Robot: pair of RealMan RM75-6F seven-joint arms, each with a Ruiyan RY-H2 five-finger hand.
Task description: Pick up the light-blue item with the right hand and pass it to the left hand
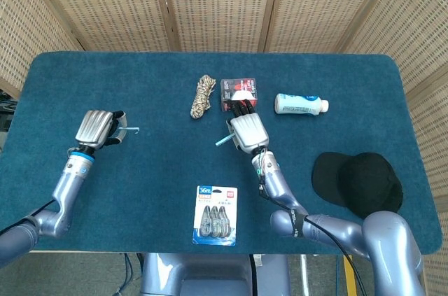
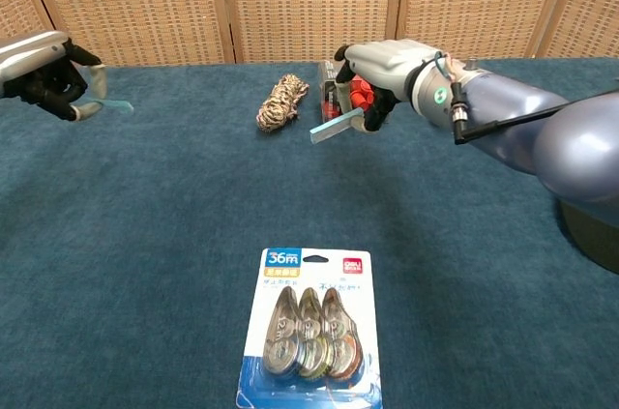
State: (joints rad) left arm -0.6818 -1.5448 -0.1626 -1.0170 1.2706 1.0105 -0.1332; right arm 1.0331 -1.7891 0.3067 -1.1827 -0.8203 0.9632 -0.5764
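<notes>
My right hand (image 1: 248,131) (image 2: 389,65) hovers over the table's middle and grips a flat light-blue item (image 1: 222,141) (image 2: 337,126), which sticks out to the left below its fingers. My left hand (image 1: 98,128) (image 2: 44,73) is far off at the left with its fingers curled around a thin light-blue piece (image 1: 130,129) (image 2: 114,104) that pokes out towards the right. A wide gap of blue cloth lies between the two hands. Whether the two light-blue pieces belong to one object cannot be told.
A coil of rope (image 1: 204,95) (image 2: 279,103) and a red-and-black box (image 1: 239,92) lie behind the right hand. A white bottle (image 1: 301,104) is at the back right, a black cap (image 1: 357,180) at the right, a correction-tape pack (image 1: 215,215) (image 2: 311,327) in front.
</notes>
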